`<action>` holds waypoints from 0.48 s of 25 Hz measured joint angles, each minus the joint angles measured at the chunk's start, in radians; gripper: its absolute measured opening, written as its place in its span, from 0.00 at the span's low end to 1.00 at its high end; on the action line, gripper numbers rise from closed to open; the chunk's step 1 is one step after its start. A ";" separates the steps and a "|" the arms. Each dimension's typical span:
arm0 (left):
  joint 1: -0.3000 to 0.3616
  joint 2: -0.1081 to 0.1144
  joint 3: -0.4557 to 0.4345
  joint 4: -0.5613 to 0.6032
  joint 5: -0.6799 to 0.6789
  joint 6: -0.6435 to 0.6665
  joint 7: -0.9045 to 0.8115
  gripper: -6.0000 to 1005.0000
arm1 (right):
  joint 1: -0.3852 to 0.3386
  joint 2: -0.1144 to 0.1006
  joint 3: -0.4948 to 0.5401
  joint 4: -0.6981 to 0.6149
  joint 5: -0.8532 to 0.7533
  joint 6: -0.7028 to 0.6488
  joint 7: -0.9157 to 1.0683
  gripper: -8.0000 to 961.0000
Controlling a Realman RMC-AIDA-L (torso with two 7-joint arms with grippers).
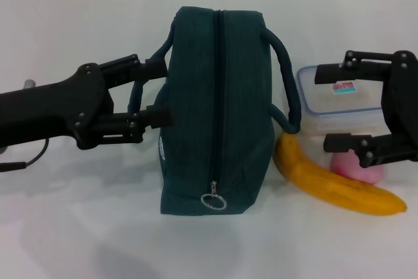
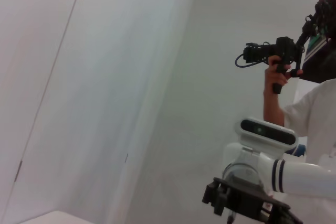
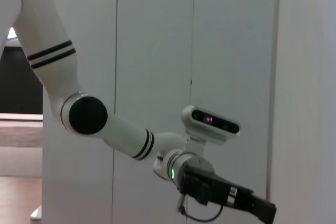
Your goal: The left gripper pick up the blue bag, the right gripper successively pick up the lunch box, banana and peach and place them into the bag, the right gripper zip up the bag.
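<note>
Now left gripper jaws apart high above blue bag handle, right gripper jaws apart over lunch box.

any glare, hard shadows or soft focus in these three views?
Head view: even light, only soft shadows on the table under the blue bag and left gripper; the right gripper is open. Left wrist view: a bright lamp flare in one corner. Right wrist view: no glare.

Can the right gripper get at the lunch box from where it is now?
Probably yes. The right gripper is open, fingers spread high above the lunch box, with nothing between them. The banana and peach lie nearer the robot, out of its way.
</note>
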 joint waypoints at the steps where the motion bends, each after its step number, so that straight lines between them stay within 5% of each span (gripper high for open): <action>1: 0.000 -0.001 0.000 0.000 0.002 -0.003 0.004 0.88 | -0.001 0.000 0.000 0.001 0.004 -0.001 0.000 0.83; 12: -0.001 -0.002 0.000 0.000 0.006 -0.012 0.029 0.88 | 0.018 -0.004 -0.009 0.051 0.003 0.022 0.000 0.83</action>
